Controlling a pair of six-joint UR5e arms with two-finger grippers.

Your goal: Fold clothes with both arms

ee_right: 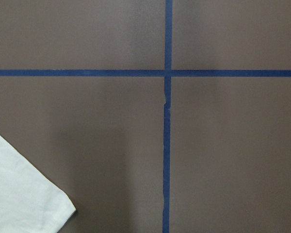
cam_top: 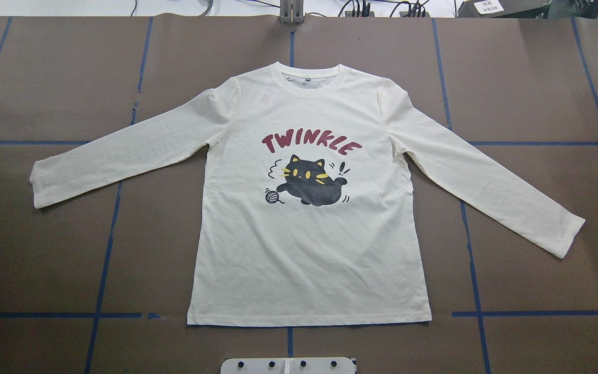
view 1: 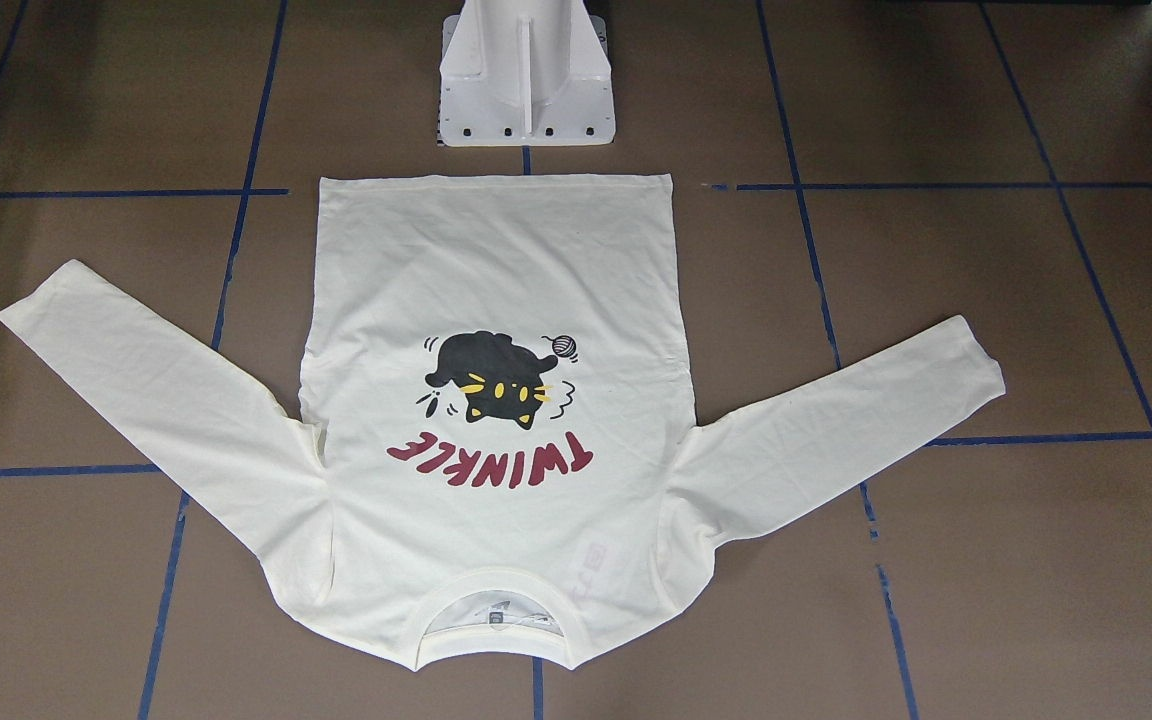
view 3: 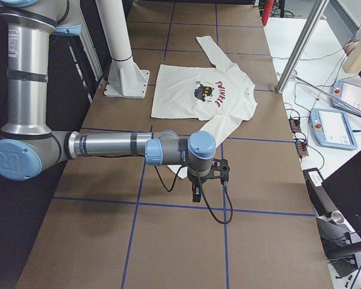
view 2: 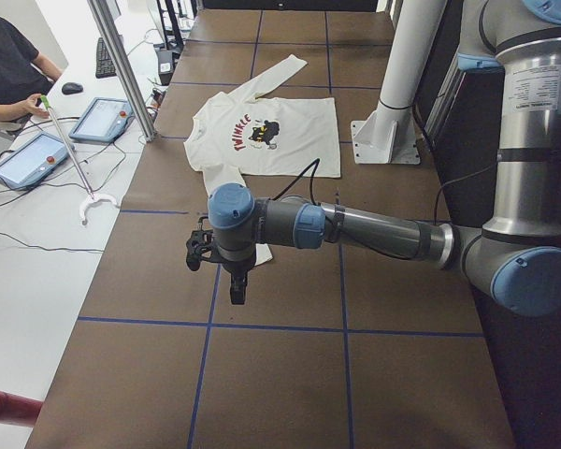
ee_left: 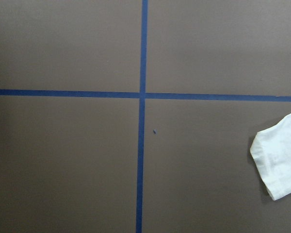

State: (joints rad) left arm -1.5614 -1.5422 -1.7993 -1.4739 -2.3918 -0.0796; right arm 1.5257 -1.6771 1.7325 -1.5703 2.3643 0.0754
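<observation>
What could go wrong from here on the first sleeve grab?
1. The T-shirt lies unevenly: the right-side cuff is nearer the robot than the left-side cuff, so mirrored grasps may miss one.
2. Each wrist view shows mostly bare table, with a cuff only at the frame edge. A straight drop by the left hand or right hand would likely hit the table, not cloth.

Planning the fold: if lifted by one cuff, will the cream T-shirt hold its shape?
Probably not: the T-shirt lies thin and flat with soft wrinkles, so it should droop. Such thin fabric is likely light. Pushed, it would probably bunch on the matte brown table.
</observation>
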